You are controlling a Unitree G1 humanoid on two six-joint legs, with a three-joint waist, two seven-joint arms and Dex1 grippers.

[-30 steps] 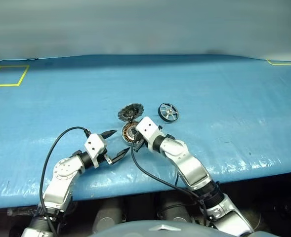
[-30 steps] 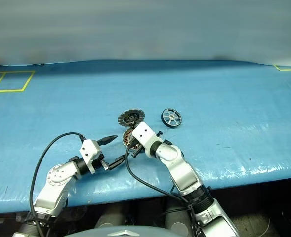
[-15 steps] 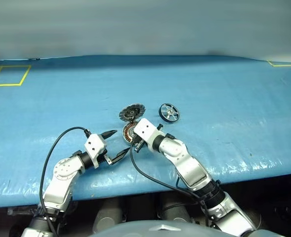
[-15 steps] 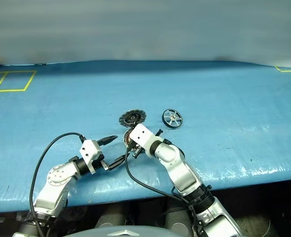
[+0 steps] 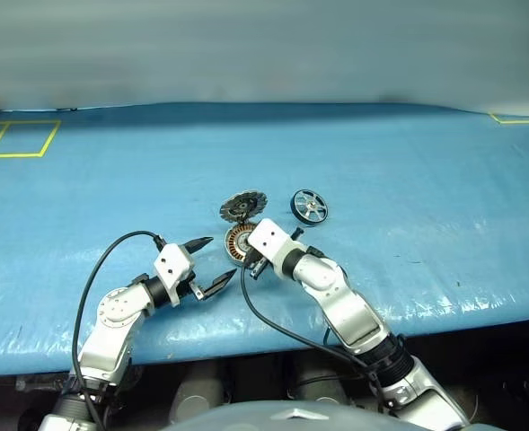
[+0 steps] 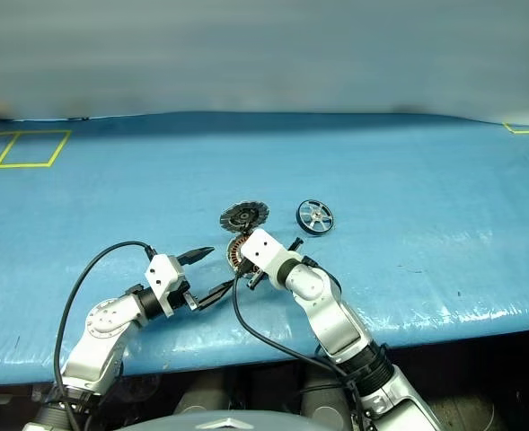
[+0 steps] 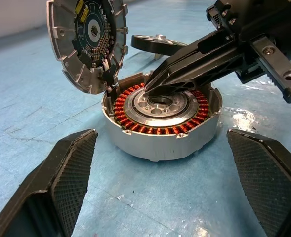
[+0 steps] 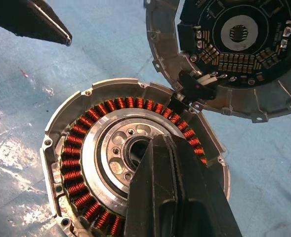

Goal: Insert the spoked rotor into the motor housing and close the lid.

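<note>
Housing: motor housing sits on the blue table cover, lid off it, copper windings and silver centre bare; in the head views the right wrist covers most of it.
Lid: lid stands tilted up at the housing's far edge, joined to it by a dark hinge piece; inner face with circuit parts shows, its outer face is hidden.
Rotor: spoked rotor lies flat on the cover just beyond the housing, to the right of the lid, apart from both; in the left wrist view only a slice of it shows behind the right gripper.
Right gripper: right gripper has its 2 fingers pressed together, gripping nothing, tips over the housing's central hole; whether they touch it is unclear.
Left gripper: left gripper is spread wide and empty, near the housing, fingers apart from it.
Room: bare cover on all sides; front table edge is near the arms.
</note>
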